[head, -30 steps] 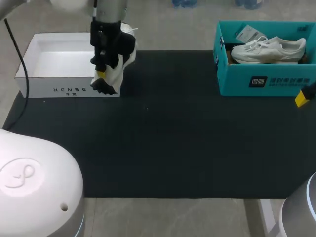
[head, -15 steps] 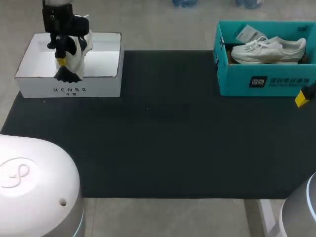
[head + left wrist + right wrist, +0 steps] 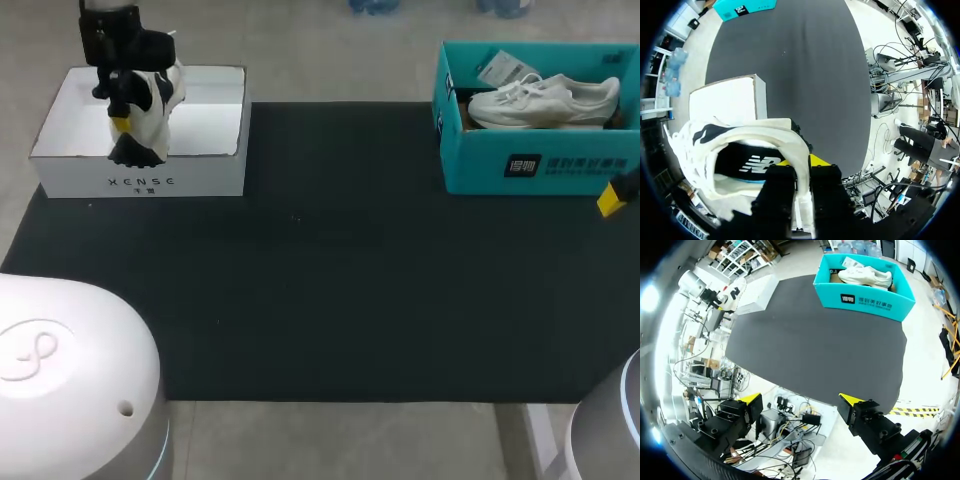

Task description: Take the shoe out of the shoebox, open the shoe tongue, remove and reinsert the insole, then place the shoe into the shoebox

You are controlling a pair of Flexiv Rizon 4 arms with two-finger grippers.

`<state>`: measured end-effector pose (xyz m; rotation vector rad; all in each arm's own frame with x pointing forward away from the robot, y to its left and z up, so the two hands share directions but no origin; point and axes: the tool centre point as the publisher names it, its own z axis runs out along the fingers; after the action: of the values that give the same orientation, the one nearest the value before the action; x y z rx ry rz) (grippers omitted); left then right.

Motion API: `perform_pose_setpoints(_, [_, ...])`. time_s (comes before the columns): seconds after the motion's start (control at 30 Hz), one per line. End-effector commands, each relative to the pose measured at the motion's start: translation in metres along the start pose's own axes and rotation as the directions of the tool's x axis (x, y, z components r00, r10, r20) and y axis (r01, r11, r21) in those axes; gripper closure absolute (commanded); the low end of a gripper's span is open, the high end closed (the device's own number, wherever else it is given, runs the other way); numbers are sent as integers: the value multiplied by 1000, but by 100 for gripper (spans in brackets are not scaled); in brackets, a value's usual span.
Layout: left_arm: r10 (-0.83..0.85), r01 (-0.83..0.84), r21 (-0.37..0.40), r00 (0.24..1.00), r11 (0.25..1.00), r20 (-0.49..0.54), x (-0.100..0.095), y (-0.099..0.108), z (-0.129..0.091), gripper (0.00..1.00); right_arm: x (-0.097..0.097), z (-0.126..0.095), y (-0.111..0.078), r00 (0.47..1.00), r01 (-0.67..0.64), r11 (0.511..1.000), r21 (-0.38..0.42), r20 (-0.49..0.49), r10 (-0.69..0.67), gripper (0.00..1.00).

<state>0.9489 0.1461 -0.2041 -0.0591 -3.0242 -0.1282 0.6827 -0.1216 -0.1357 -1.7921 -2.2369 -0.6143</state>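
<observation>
Shoe held over the white shoebox, ready to go down.

The shoe (image 3: 148,105) hangs heel downward, above the open white shoebox (image 3: 200,182) at the desk's (image 3: 350,280) far left corner. The left gripper (image 3: 802,161) is clenched on its collar wall, one finger inside and one outside. I judge the shoe must tip flat along the box's length. The right gripper (image 3: 800,400) is spread and holds nothing, well apart.

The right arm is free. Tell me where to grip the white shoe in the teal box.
Probably best from straight above: the teal box walls block every side. Pinch the white shoe across its narrow width near the middle, since it lies lengthwise along the box.
</observation>
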Motion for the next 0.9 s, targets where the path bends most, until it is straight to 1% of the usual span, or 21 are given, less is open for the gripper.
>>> perform_pose_setpoints(0.03, [0,0,-1,1000,1000,2,1,1,-2,100,0,0,2,1000,0,1000,3,1,0,0])
perform_pose_setpoints(0.67, [0,0,-1,1000,1000,2,1,1,-2,100,0,0,2,1000,0,1000,3,1,0,0])
perform_pose_setpoints(0.73, [113,-112,-15,993,994,30,1,5,-4,100,0,0,2,1000,0,1000,3,1,0,0])
perform_pose_setpoints(0.77, [181,-179,-52,983,983,39,0,9,-6,100,0,0,2,1000,0,1000,3,1,0,0])
perform_pose_setpoints(0.8, [224,-221,-59,974,974,47,-2,14,-8,100,0,0,2,1000,0,1000,3,1,0,0])
perform_pose_setpoints(0.83, [301,-298,-56,952,953,49,-4,19,-10,100,0,0,2,1000,0,1000,3,1,0,0])
perform_pose_setpoints(0.87, [391,-385,-88,918,919,64,-4,24,-12,100,0,0,2,1000,0,1000,3,1,0,0])
perform_pose_setpoints(0.9, [426,-416,-115,902,902,73,-5,28,-12,100,0,0,2,1000,0,1000,3,1,0,0])
